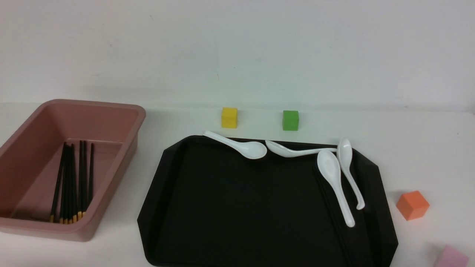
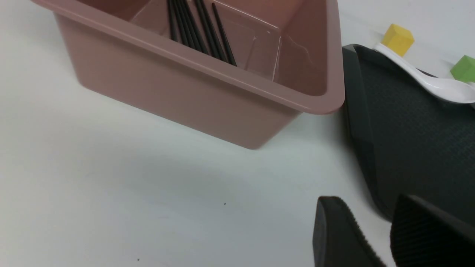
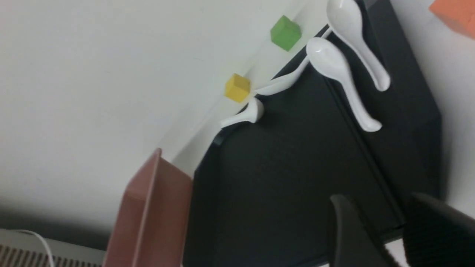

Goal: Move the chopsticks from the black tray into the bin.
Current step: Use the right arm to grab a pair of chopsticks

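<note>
The dusty-pink bin (image 1: 111,108) stands at the left and holds several black chopsticks (image 1: 72,178) with their yellow tips toward me; they also show in the left wrist view (image 2: 200,29). The black tray (image 1: 241,207) fills the middle. Faint thin dark sticks (image 1: 331,215) lie on its right part, partly under a white spoon, and look like more chopsticks; they also show in the right wrist view (image 3: 374,170). My left gripper (image 2: 365,202) is open and empty over the table on the near side of the bin (image 2: 193,92) and the tray (image 2: 415,141). My right gripper (image 3: 376,200) is open and empty short of the tray's near edge (image 3: 282,178). Neither gripper shows in the front view.
Several white soup spoons lie on the tray's far and right parts, such as one (image 1: 241,146) at the back and one (image 1: 334,181) at the right. A yellow cube (image 1: 229,117) and a green cube (image 1: 290,120) sit behind the tray. An orange cube (image 1: 412,204) and a pink block (image 1: 451,257) sit to its right.
</note>
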